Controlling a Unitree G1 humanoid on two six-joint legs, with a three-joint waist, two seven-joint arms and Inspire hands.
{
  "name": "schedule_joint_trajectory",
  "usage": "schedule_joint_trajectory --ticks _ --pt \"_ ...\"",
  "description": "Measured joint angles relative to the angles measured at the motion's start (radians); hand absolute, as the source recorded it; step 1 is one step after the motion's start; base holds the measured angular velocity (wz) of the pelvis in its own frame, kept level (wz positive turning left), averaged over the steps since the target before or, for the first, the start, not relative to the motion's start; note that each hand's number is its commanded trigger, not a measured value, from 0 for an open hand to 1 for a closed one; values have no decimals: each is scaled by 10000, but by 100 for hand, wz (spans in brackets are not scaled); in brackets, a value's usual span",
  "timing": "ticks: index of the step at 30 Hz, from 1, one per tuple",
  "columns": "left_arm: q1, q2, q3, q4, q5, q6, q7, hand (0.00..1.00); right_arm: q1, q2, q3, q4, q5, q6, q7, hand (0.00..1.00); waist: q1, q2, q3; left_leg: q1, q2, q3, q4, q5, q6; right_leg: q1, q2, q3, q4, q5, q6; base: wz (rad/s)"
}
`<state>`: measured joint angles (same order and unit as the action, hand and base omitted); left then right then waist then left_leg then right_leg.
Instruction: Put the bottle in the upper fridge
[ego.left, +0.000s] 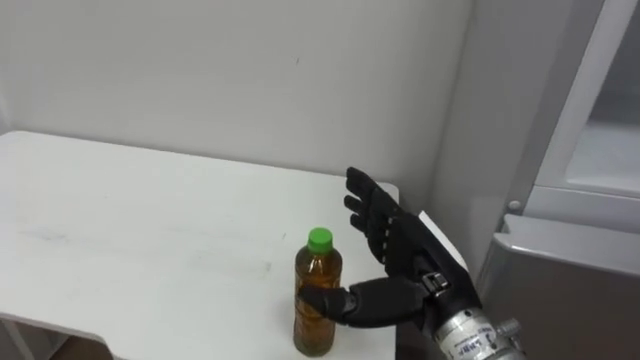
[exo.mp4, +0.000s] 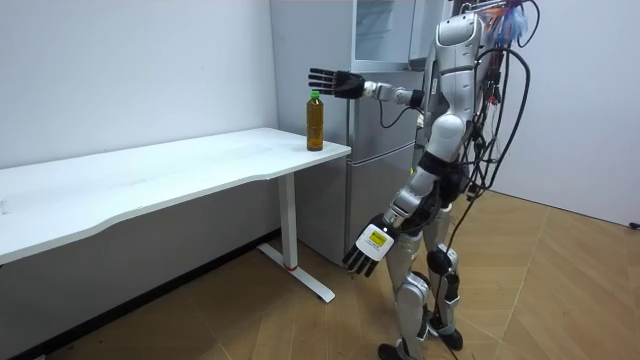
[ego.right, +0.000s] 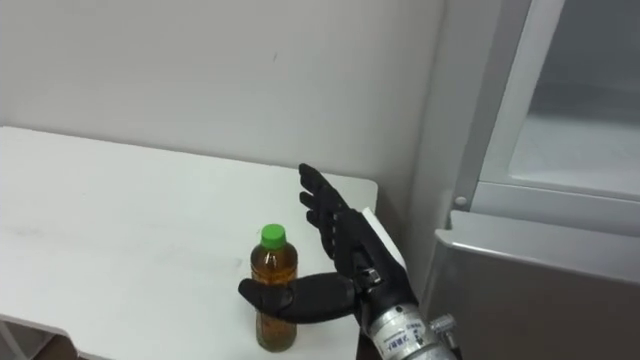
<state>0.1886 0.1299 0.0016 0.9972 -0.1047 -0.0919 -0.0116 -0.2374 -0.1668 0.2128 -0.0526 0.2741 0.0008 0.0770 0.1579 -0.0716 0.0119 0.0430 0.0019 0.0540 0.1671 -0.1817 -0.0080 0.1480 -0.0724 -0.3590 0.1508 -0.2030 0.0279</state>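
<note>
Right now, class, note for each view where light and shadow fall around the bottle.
Left eye view: soft, even light; the bottle glows amber and throws no hard shadow on the white table; the black right hand reads dark. Room view: shade gathers under the table, against the wall.
</note>
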Motion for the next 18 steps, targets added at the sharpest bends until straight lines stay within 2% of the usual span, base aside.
schedule_joint_trajectory --ticks 8,12,14,18 --pt "8 -81 78 -269 351 77 16 0 -211 30 -27 96 10 -1 -493 0 191 50 25 -132 -26 -170 41 2 -1 -43 -5 -153 -1 0 0 7" --pt "0 -249 202 -312 442 110 22 0 -347 85 -64 141 -210 -97 -1144 0 367 115 36 -132 -35 -227 31 4 -1 -70 -7 -175 -7 -1 1 2" --pt "-6 -270 200 -385 549 139 25 0 -382 139 -45 384 -461 -235 -1354 0 425 115 36 -132 -32 -227 23 7 -6 -73 -6 -174 -7 -1 1 0" --pt "-12 -276 182 -407 577 180 85 0 -450 254 -3 840 -487 -235 -1835 0 449 99 26 -149 -35 -245 0 9 -4 -63 -8 -173 -2 -1 1 0"
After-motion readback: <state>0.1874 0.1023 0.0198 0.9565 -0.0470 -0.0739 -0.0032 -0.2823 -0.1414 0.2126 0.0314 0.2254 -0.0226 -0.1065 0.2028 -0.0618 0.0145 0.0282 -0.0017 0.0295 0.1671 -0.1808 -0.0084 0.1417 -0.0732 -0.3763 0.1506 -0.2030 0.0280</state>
